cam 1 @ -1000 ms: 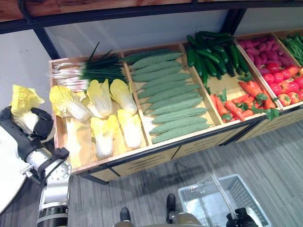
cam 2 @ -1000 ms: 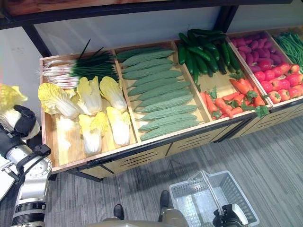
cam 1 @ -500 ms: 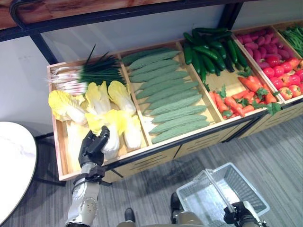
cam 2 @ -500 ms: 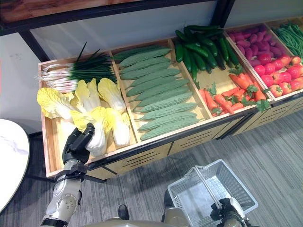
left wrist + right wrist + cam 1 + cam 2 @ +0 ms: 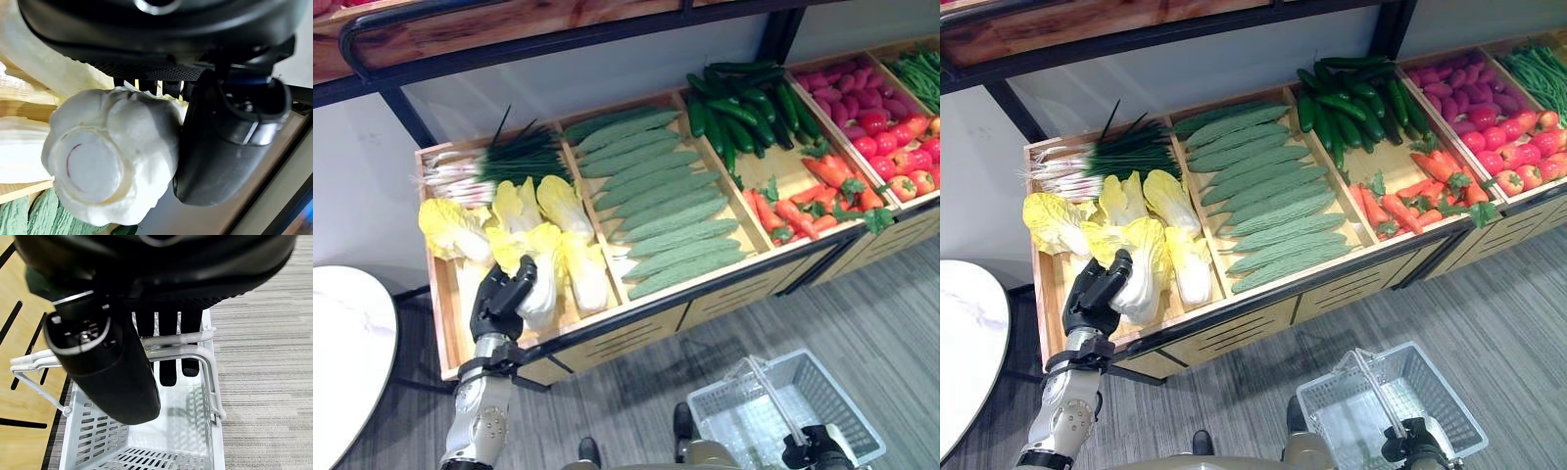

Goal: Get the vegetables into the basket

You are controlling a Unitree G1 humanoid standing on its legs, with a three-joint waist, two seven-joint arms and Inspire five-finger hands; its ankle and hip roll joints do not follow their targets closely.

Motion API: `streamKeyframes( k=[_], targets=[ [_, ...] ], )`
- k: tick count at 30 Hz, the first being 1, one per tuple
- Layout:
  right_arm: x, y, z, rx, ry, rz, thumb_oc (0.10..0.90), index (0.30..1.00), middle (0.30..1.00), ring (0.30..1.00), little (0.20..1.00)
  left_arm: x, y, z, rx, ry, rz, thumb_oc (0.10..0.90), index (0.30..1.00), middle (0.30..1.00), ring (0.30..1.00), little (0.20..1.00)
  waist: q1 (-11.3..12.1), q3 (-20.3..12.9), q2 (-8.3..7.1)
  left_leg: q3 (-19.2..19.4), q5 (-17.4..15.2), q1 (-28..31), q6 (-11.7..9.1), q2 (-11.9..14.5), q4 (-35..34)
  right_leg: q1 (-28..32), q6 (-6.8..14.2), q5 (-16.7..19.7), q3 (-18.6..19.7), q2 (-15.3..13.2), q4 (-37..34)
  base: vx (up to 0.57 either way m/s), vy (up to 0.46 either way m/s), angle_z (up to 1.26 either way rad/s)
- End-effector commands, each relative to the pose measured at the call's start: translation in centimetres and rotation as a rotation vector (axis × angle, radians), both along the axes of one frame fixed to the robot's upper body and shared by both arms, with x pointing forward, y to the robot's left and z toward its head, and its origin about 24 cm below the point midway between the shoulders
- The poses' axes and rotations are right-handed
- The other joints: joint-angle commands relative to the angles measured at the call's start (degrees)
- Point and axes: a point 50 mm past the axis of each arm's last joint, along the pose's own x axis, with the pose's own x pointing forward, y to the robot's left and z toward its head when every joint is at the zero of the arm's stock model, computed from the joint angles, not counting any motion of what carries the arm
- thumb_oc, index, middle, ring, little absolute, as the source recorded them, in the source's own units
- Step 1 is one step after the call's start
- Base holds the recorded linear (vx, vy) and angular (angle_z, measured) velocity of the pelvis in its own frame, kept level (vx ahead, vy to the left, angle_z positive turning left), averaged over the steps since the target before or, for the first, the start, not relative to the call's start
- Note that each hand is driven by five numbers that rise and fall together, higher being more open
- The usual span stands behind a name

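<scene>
My left hand (image 5: 497, 302) is shut on a pale napa cabbage (image 5: 542, 278), holding it low over the front of the cabbage compartment (image 5: 453, 305) of the wooden shelf. In the left wrist view the cabbage's white cut base (image 5: 95, 169) sits between the fingers and the thumb (image 5: 220, 147). Several more cabbages (image 5: 1058, 220) lie in that compartment. My right hand (image 5: 1408, 446) is shut on the wire handle (image 5: 182, 340) of the white plastic basket (image 5: 847, 401), which hangs low at the right above the floor and holds nothing.
The shelf also carries spring onions (image 5: 489, 157), ridged green gourds (image 5: 661, 201), dark cucumbers (image 5: 749, 108), carrots (image 5: 803, 211) and tomatoes (image 5: 901, 166). A round white table (image 5: 347, 362) stands at the left. A dark rail (image 5: 509, 34) of the upper shelf runs overhead.
A second ago my left hand held the cabbage out to the left, beside the shelf; it has swung right to the front of the cabbage compartment. The right hand keeps hold of the basket.
</scene>
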Motion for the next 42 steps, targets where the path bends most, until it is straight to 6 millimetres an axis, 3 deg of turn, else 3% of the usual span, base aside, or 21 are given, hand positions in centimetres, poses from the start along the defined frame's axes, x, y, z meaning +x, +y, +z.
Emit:
streamKeyframes(
  k=[1, 6, 7, 8, 11, 13, 14, 15, 17, 19, 20, 27, 34, 36, 37, 38, 39, 40, 41, 42],
  targets=[
    [0.7, -1.3, 0.8, -0.031, -0.054, -0.038, 0.4, 0.3, 0.3, 0.3, 0.3, 2.5, 0.1, 8.7, 0.128, -0.429, -0.075, 0.4, 0.3, 0.3, 0.3, 0.3, -0.02, -0.91, -6.09, -3.33, -3.37, -2.75, -1.27, 0.57, 6.37, 3.07, 6.91, -4.06, 2.93, -7.93, 3.83, -0.05, 0.132, -0.11],
    [0.8, -1.2, 0.8, -0.026, -0.055, -0.035, 0.4, 0.3, 0.3, 0.3, 0.3, 2.9, -0.7, 9.5, 0.163, -0.462, -0.129, 0.4, 0.3, 0.3, 0.3, 0.3, -1.06, -0.25, -7.27, -1.45, -4.16, -2.94, 0.02, -1.46, 6.53, 0.4, 8.72, 1.57, 5.51, -9.66, 5.11, -0.06, 0.125, -0.17],
    [0.8, -1.2, 0.8, -0.024, -0.056, -0.036, 0.4, 0.3, 0.3, 0.3, 0.3, 2.9, -0.9, 9.6, 0.169, -0.465, -0.14, 0.4, 0.3, 0.3, 0.3, 0.3, -1.52, -0.05, -7.42, -0.89, -4.07, -3.01, 0.26, -1.86, 6.16, -0.62, 9.31, 3.61, 6.36, -9.88, 5.19, -0.16, 0.126, -0.4],
    [1.2, -0.9, 0.7, -0.018, -0.061, -0.034, 0.4, 0.3, 0.3, 0.3, 0.3, 3.0, -0.9, 10.0, 0.184, -0.482, -0.145, 0.4, 0.3, 0.3, 0.3, 0.3, -2.18, 0.36, -7.45, 0.95, -3.25, -3.22, 0.6, -2.37, 4.39, -3.82, 10.49, 9.47, 8.08, -10.64, 4.67, -0.26, 0.203, -0.33],
    [1.5, -0.2, 0.4, 0.001, -0.06, -0.029, 0.4, 0.3, 0.3, 0.3, 0.3, 3.1, -0.8, 11.2, 0.222, -0.523, -0.165, 0.4, 0.3, 0.3, 0.3, 0.3, -1.3, 1.4, -6.37, 5.11, -2.65, -3.82, 1.45, -0.99, 3.92, -4.63, 9.13, 5.22, 1.04, -10.98, 7.8, -0.22, 0.202, -0.88],
    [0.8, 0.0, 0.1, 0.001, -0.021, -0.029, 0.4, 0.3, 0.3, 0.3, 0.3, 2.8, -1.2, 12.4, 0.225, -0.58, -0.181, 0.4, 0.3, 0.3, 0.3, 0.3, 0.36, 0.66, -5.34, 8.76, -3.16, -3.39, 1.65, -0.4, 3.09, -0.81, 8.0, -2.02, -4.98, -11.18, 14.07, -0.15, 0.208, -1.7],
    [0.9, 0.0, 0.1, 0.001, -0.022, -0.028, 0.4, 0.3, 0.3, 0.3, 0.3, 2.8, -1.1, 12.5, 0.225, -0.581, -0.18, 0.4, 0.3, 0.3, 0.3, 0.3, 0.42, 0.88, -5.56, 9.75, -2.05, -3.93, 2.06, -0.32, 3.36, -1.23, 7.35, -1.18, -5.28, -11.28, 13.87, -0.03, 0.108, -1.08],
    [0.7, 0.0, 0.1, 0.001, -0.019, -0.032, 0.4, 0.3, 0.3, 0.3, 0.3, 2.6, -1.4, 12.8, 0.226, -0.598, -0.198, 0.4, 0.3, 0.3, 0.3, 0.3, 0.73, 0.43, -5.35, 10.32, -3.1, -3.19, 1.84, -0.46, 3.18, 0.15, 8.03, -2.56, -6.36, -11.66, 15.88, -0.06, 0.038, -0.68],
    [0.8, -0.2, 0.2, -0.008, -0.018, -0.023, 0.4, 0.3, 0.3, 0.3, 0.3, 2.3, -1.4, 13.4, 0.24, -0.628, -0.199, 0.4, 0.3, 0.3, 0.3, 0.3, 1.72, -0.38, -5.26, 13.6, -2.95, -3.31, 2.21, 0.03, 3.2, 2.49, 7.86, -3.06, -10.31, -12.8, 18.32, -0.07, 0.052, -0.67],
    [1.2, 0.1, 0.2, -0.005, -0.024, -0.006, 0.4, 0.3, 0.3, 0.3, 0.3, 2.0, -1.2, 13.6, 0.246, -0.635, -0.193, 0.4, 0.3, 0.3, 0.3, 0.3, 2.47, -1.29, -6.12, 16.66, -2.67, -2.95, 2.09, -0.07, 2.67, 4.52, 8.43, -2.24, -11.15, -12.85, 17.09, -0.08, -0.02, -0.75],
    [1.4, 0.2, 0.2, -0.006, -0.029, 0.005, 0.4, 0.3, 0.3, 0.3, 0.3, 1.9, -0.9, 13.9, 0.262, -0.643, -0.186, 0.4, 0.3, 0.3, 0.3, 0.3, 3.25, -2.27, -6.9, 19.67, -2.57, -2.77, 1.93, 0.07, 2.66, 6.26, 8.64, -2.39, -13.55, -12.24, 13.74, -0.04, -0.061, -1.09],
    [0.7, -0.1, 0.2, -0.022, -0.024, -0.024, 0.4, 0.3, 0.3, 0.3, 0.3, 2.1, -1.1, 13.9, 0.217, -0.651, -0.172, 0.4, 0.3, 0.3, 0.3, 0.3, 1.82, -1.83, -6.18, 23.0, -1.15, -2.33, -0.46, 3.81, 5.62, 7.28, 6.31, -8.01, -14.16, -8.61, 7.72, 0.0, -0.165, -0.82],
    [-0.5, -1.6, 0.6, -0.079, -0.015, -0.096, 0.4, 0.3, 0.3, 0.3, 0.3, 2.5, -2.3, 13.5, 0.156, -0.644, -0.2, 0.4, 0.3, 0.3, 0.3, 0.3, -0.44, -0.64, -3.93, 25.12, 3.78, -2.32, -4.36, 9.04, 6.59, 8.45, 3.53, -10.92, -11.4, -3.71, 4.27, -0.02, -0.219, -0.27],
    [-0.5, -2.4, 1.2, -0.106, -0.035, -0.11, 0.4, 0.3, 0.3, 0.3, 0.3, 2.9, -3.5, 13.8, 0.124, -0.664, -0.241, 0.4, 0.3, 0.3, 0.3, 0.3, -1.45, 0.81, -3.08, 23.76, 6.96, -4.15, -7.23, 12.43, 11.0, 9.12, 2.03, -12.09, -10.03, -1.41, 3.52, -0.03, -0.373, -0.25],
    [0.0, -3.3, 1.8, -0.13, -0.061, -0.114, 0.4, 0.3, 0.3, 0.3, 0.3, 3.1, -3.8, 13.8, 0.121, -0.666, -0.254, 0.4, 0.3, 0.3, 0.3, 0.3, -0.94, 2.28, -2.77, 17.69, 7.54, -5.64, -8.28, 13.08, 14.87, 9.11, 0.91, -12.68, -7.81, -0.13, 3.61, -0.03, -0.234, -0.34],
    [0.1, -3.4, 1.8, -0.131, -0.062, -0.115, 0.4, 0.3, 0.3, 0.3, 0.3, 3.1, -3.8, 13.8, 0.12, -0.667, -0.255, 0.4, 0.3, 0.3, 0.3, 0.3, -1.03, 2.36, -2.65, 17.43, 7.45, -5.83, -8.38, 13.23, 15.18, 9.14, 0.86, -12.79, -7.95, -0.04, 3.68, -0.1, -0.121, -0.52],
    [0.4, -3.9, 2.2, -0.146, -0.073, -0.117, 0.4, 0.3, 0.3, 0.3, 0.3, 3.1, -4.0, 13.8, 0.121, -0.673, -0.257, 0.4, 0.3, 0.3, 0.3, 0.3, -0.38, 2.71, -2.48, 12.56, 7.96, -7.19, -6.68, 11.21, 14.34, 8.14, 0.52, -12.03, -7.28, -0.09, 4.0, -0.04, -0.035, -0.85],
    [1.8, -4.3, 2.9, -0.163, -0.111, -0.085, 0.4, 0.3, 0.3, 0.3, 0.3, 3.0, -4.4, 13.4, 0.121, -0.665, -0.263, 0.4, 0.3, 0.3, 0.3, 0.3, 2.1, 2.86, -3.13, -4.63, 2.1, -9.82, -3.74, 2.96, 10.24, 6.85, 1.01, -11.32, -2.31, -0.89, 4.54, -0.04, -0.029, -0.92],
    [1.8, -4.3, 2.9, -0.163, -0.111, -0.085, 0.4, 0.3, 0.3, 0.3, 0.3, 3.0, -4.4, 13.4, 0.122, -0.665, -0.263, 0.4, 0.3, 0.3, 0.3, 0.3, 2.07, 2.74, -3.14, -4.65, 2.25, -9.97, -3.7, 2.92, 10.15, 6.68, 1.01, -11.23, -2.33, -0.91, 4.52, 0.07, -0.042, -1.02],
    [2.0, -4.4, 3.0, -0.165, -0.114, -0.072, 0.4, 0.3, 0.3, 0.3, 0.3, 3.0, -4.3, 13.3, 0.124, -0.662, -0.254, 0.4, 0.3, 0.3, 0.3, 0.3, 2.63, 2.63, -3.27, -8.43, 2.07, -10.64, -3.42, 2.02, 8.83, 6.33, 1.16, -11.11, -0.9, -0.7, 4.51, 0.05, -0.008, -1.14]
  ],
)
